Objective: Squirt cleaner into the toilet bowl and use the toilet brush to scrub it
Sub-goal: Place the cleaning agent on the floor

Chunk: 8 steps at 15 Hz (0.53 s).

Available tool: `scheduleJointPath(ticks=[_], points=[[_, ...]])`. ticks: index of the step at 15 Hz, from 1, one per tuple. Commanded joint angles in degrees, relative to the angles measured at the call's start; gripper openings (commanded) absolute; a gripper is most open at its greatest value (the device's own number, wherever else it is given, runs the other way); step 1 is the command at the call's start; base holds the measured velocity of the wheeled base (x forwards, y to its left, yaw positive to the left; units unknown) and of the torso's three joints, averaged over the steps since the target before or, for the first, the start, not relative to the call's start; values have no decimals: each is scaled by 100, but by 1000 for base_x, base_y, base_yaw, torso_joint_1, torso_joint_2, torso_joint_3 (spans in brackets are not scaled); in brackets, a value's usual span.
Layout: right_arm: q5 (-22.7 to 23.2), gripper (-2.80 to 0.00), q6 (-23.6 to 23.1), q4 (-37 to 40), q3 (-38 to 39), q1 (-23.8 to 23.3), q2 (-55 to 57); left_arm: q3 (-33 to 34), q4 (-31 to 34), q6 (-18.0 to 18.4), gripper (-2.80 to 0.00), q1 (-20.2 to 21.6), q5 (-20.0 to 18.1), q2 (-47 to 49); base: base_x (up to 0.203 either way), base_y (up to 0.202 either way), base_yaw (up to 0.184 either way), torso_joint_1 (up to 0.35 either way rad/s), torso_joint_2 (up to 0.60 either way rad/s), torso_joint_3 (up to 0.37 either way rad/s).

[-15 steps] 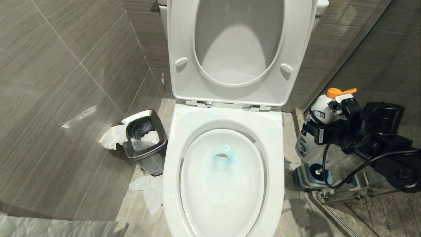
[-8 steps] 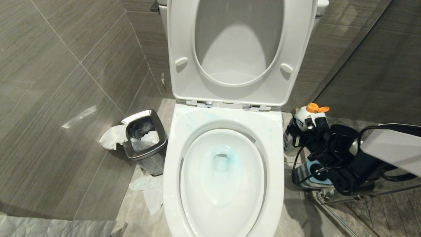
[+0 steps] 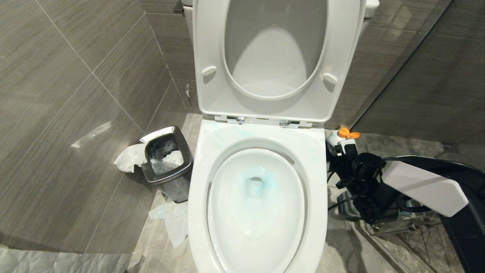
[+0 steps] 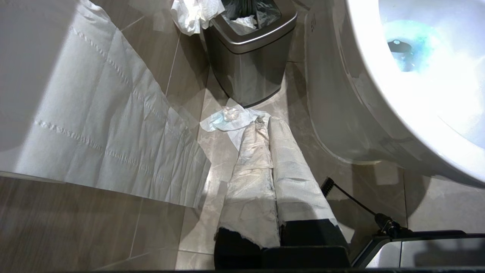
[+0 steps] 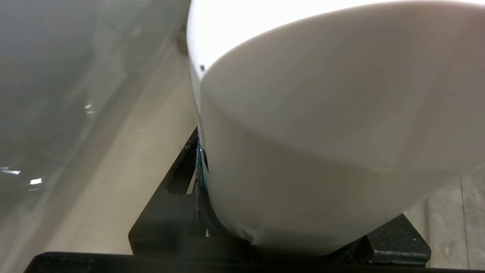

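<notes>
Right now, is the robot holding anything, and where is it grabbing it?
Yes. The right gripper holds the white cleaner bottle around its body, below the orange cap. The left gripper holds nothing.

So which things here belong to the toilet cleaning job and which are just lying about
Part of the job:
- toilet bowl, water tinted blue by cleaner
- white bottle with orange cap, held in the right tool, low beside the toilet
- blue-topped brush holder on the floor

Just lying about:
- steel waste bin
- tissue on the floor
- toilet paper on the wall
</notes>
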Motion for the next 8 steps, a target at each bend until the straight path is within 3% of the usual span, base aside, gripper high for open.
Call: scheduleJointPath(ticks=[1,8], points=[[3,-280,-10,-57,-204,11,268,-1,0,0,-280,0,0,7,0,0,0,0,0,0],[-12,-280,11,-58,-350,252,515,-1,9,9,-280,0,-9,7,0,0,0,0,0,0]])
